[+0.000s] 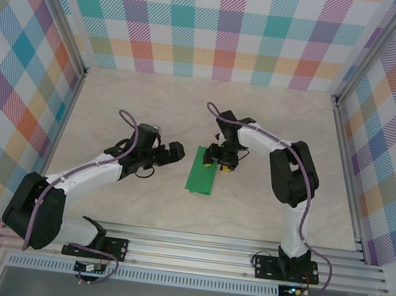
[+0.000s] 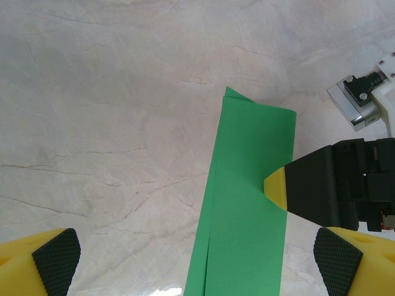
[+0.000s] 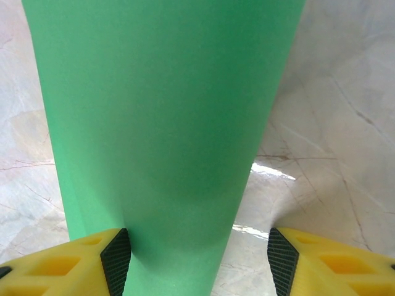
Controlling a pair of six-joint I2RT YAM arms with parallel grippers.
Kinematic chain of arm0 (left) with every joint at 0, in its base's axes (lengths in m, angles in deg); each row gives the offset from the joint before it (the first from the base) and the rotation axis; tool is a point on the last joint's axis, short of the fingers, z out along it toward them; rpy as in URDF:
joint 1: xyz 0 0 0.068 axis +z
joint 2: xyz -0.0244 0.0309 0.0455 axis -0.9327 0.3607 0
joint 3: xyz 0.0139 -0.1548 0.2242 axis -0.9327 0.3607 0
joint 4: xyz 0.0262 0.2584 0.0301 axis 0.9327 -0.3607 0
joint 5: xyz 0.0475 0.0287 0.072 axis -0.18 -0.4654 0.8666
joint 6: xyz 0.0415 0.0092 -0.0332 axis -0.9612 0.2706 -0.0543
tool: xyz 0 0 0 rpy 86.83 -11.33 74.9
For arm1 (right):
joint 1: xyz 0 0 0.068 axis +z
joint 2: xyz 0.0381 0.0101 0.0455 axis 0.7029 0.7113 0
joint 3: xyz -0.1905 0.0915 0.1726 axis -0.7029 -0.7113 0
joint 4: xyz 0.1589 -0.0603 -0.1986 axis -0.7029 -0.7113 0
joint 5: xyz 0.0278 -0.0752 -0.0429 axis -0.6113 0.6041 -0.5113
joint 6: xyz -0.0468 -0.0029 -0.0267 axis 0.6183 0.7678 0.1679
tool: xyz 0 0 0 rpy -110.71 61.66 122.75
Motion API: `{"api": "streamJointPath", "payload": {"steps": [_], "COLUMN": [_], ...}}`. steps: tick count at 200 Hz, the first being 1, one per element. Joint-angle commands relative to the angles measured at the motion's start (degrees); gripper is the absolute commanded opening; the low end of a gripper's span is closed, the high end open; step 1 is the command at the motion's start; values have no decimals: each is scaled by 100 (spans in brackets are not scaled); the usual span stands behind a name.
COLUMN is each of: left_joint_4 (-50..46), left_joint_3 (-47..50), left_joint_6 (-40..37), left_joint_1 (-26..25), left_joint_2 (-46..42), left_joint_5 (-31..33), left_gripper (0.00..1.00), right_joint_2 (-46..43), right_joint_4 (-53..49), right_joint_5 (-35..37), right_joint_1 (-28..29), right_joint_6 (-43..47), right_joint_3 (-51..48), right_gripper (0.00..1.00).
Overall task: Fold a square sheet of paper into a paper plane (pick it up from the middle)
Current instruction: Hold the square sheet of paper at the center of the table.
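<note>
The square sheet of paper (image 1: 203,170), folded into a long green strip, lies flat on the pale table (image 1: 152,105). Left of it, well apart, the left gripper (image 1: 176,152) hangs with jaws spread wide. At its right edge, the right gripper (image 1: 223,164) has its jaws partly spread, gripping nothing, one yellow fingertip (image 2: 276,187) down on the sheet.

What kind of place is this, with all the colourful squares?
Probably a robot test booth, not a home. A left arm and a right arm are bolted to a metal rail at the table edge. Checked walls box it in, and a folded green paper lies on it.
</note>
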Motion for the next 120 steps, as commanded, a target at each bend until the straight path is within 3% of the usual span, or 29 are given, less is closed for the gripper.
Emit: {"api": "streamJointPath", "payload": {"steps": [1,120], "left_joint_4": [170,239], "left_joint_3": [51,59], "left_joint_6": [49,55], "left_joint_1": [-34,-38], "left_joint_2": [78,119], "left_joint_5": [-95,-144], "left_gripper": [100,100], "right_joint_2": [115,432], "right_joint_4": [-137,-300], "right_joint_5": [117,51], "right_joint_1": [44,49], "right_joint_6": [-153,-291], "right_joint_3": [189,486], "right_gripper": [63,65]}}
